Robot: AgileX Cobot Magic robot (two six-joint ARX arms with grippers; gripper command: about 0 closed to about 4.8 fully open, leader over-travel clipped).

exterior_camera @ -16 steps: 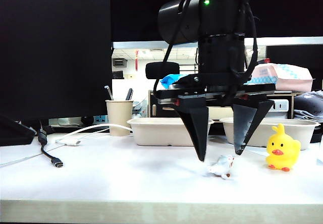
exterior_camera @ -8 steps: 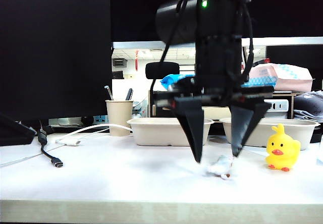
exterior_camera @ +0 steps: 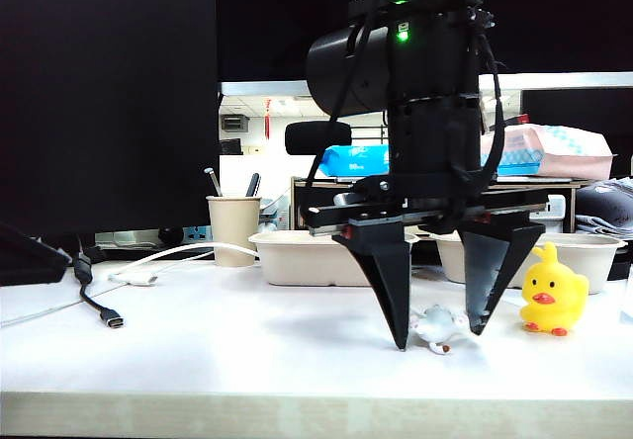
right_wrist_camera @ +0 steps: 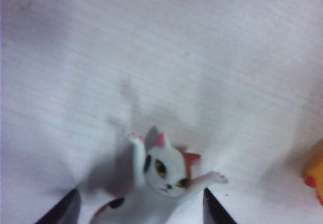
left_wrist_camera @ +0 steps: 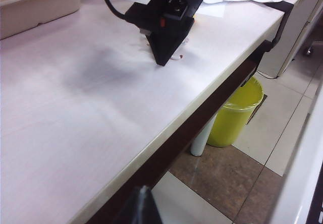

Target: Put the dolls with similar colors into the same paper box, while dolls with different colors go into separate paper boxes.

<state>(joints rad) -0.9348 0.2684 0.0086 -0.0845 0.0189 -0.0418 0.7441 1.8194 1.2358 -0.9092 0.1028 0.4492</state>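
Note:
A white calico-patched cat doll (exterior_camera: pixel 435 328) lies on its back on the white table, arms raised (right_wrist_camera: pixel 161 176). My right gripper (exterior_camera: pixel 439 338) stands open with one black finger on each side of the cat, tips close to the tabletop (right_wrist_camera: pixel 141 210); neither finger touches it. A yellow duck doll (exterior_camera: pixel 552 294) stands just right of the gripper and shows as a yellow edge (right_wrist_camera: pixel 315 176) in the right wrist view. Two beige paper boxes (exterior_camera: pixel 316 256) (exterior_camera: pixel 584 251) sit behind. Of my left gripper (left_wrist_camera: pixel 143 206) only a dark tip shows, off the table's edge.
A paper cup with pens (exterior_camera: pixel 233 226) and cables (exterior_camera: pixel 109 310) lie at the back left. In the left wrist view a paper box (left_wrist_camera: pixel 35 4) sits at the table's far side, and a yellow bin (left_wrist_camera: pixel 237 113) stands on the floor below the table edge.
My right gripper has come down, so its fingertips now flank the cat near the tabletop. The cat has turned and shifted slightly; the duck has not moved.

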